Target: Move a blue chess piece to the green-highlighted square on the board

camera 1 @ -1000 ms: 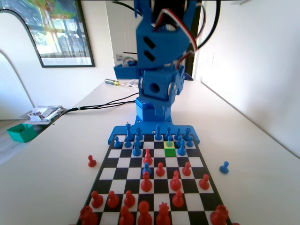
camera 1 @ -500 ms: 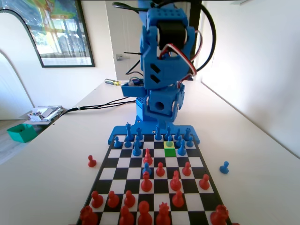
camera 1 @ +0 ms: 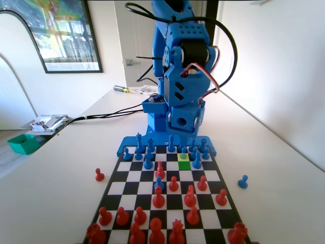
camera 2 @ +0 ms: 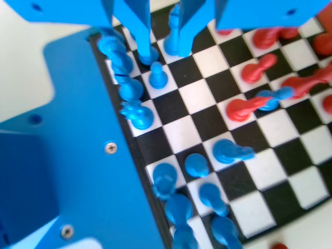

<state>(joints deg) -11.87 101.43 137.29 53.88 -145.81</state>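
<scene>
A: End effector (camera 2: 163, 52) position? Jaws?

B: Jaws nearly shut, straddling nothing. Blue pawn (camera 2: 157, 76) upright just below them, near board's (camera 2: 270, 171) bracket edge.

A: Green square (camera 1: 184, 165)?

B: Unoccupied.

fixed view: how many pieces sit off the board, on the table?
2: a red pawn on the table left of the board, and a blue pawn on the table to its right. More may lie outside the frame.

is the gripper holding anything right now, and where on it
Nothing is held. In the wrist view the gripper is nearly shut, its jaws hanging just above a blue pawn standing on the board.
</scene>
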